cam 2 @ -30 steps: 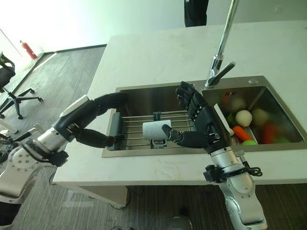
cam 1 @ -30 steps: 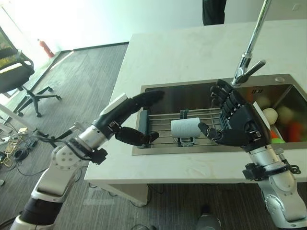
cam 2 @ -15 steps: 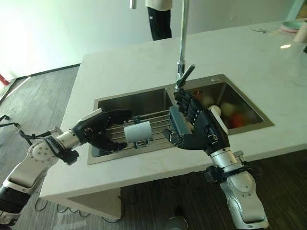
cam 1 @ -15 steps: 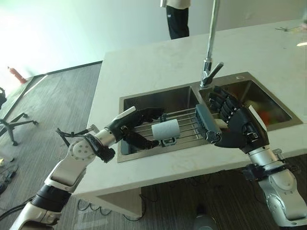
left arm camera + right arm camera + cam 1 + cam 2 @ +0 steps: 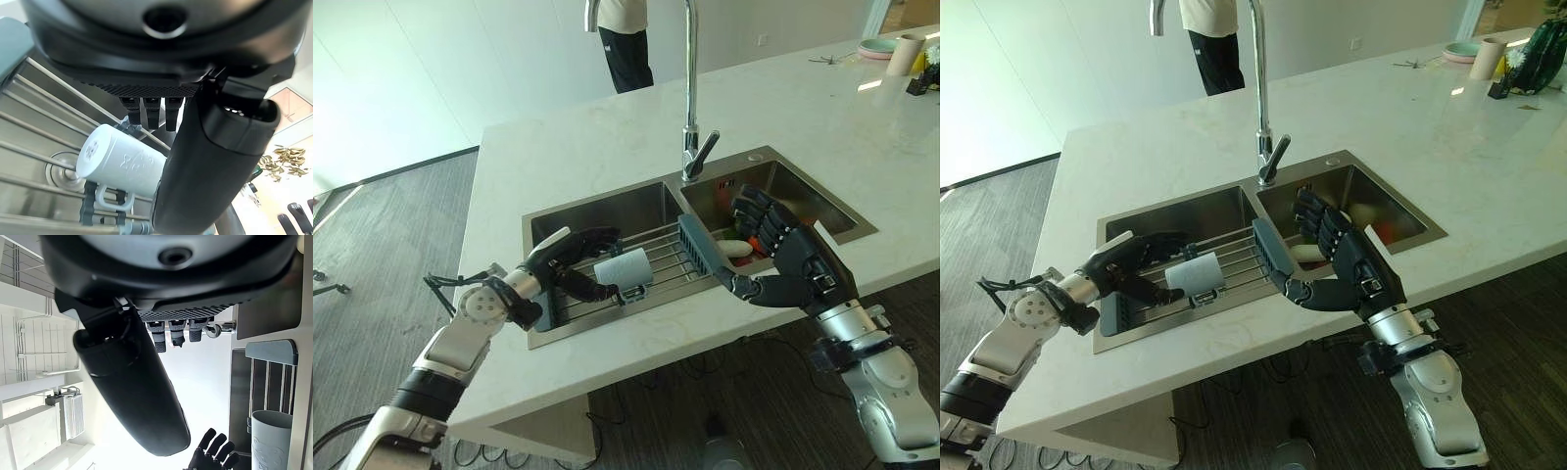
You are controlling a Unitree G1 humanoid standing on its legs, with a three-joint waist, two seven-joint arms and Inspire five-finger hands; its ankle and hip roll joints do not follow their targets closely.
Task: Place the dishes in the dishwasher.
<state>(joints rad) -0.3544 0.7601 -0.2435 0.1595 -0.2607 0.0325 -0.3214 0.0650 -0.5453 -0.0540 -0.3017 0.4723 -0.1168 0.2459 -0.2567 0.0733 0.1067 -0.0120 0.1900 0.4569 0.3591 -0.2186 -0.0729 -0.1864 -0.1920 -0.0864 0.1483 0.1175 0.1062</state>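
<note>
A white mug (image 5: 624, 269) lies on its side on a roll-up drying rack (image 5: 671, 257) laid across the left basin of the sink (image 5: 597, 204). My left hand (image 5: 570, 262) is open at the mug's left end, fingers above the rack and thumb low beside the mug; I cannot tell whether it touches. In the left wrist view the mug (image 5: 117, 164) lies just past the thumb (image 5: 215, 161). My right hand (image 5: 793, 266) is open, palm facing left, beyond the rack's grey right end bar (image 5: 697, 245) and over the right basin. It holds nothing.
The tall faucet (image 5: 690, 98) rises behind the sink's divider. Vegetables and a white round item (image 5: 736, 247) lie in the right basin. A person (image 5: 622, 39) stands at the counter's far side. A plate (image 5: 876, 46) and a cup (image 5: 903, 54) sit far right.
The camera has swung, so the whole scene shifted. My left hand has come in from the rack's left end to the mug. My right hand has drawn right, off the rack.
</note>
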